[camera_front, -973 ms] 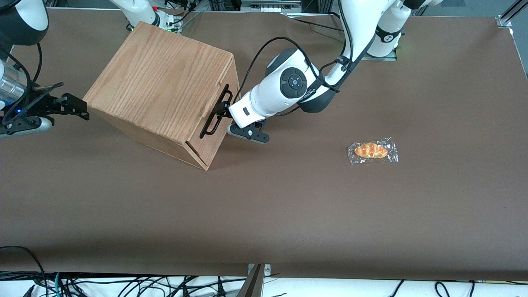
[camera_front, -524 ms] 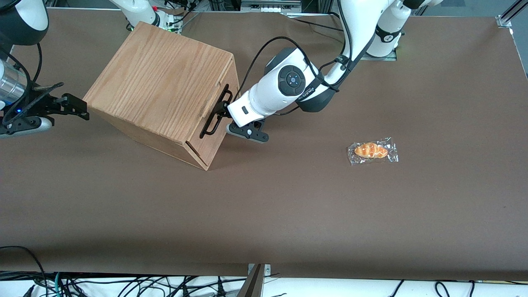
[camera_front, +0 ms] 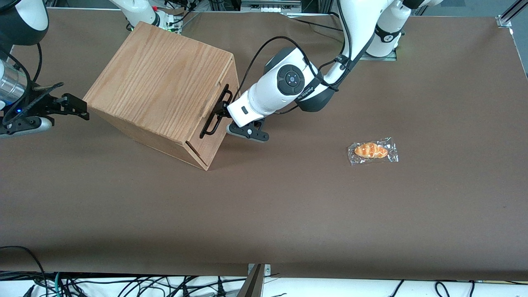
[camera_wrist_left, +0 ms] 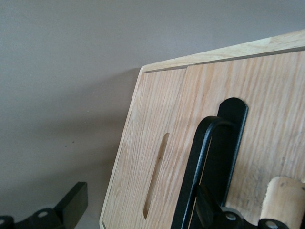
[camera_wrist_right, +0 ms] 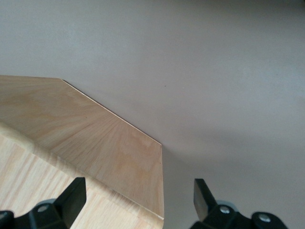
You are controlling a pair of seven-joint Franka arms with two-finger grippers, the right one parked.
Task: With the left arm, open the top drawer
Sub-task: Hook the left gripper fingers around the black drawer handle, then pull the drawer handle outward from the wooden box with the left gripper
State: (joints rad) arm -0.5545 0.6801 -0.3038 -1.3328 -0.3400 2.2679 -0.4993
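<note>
The wooden cabinet (camera_front: 165, 88) stood on the brown tabletop (camera_front: 288, 206) toward the parked arm's end, turned at an angle. Its top drawer (camera_front: 214, 123) sat flush, not pulled out. The left arm (camera_front: 288, 88) reached down to the drawer front, with its end effector (camera_front: 224, 112) at the black bar handle (camera_front: 214, 111); it was open and not gripping the handle. A wrapped pastry (camera_front: 372, 151) lay well apart, toward the working arm's end.

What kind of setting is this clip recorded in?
Most likely a robotics lab bench: a brown-covered table with loose cables along its edge, a wooden cabinet as a prop, and the left arm's pincer at the top drawer's handle.
</note>
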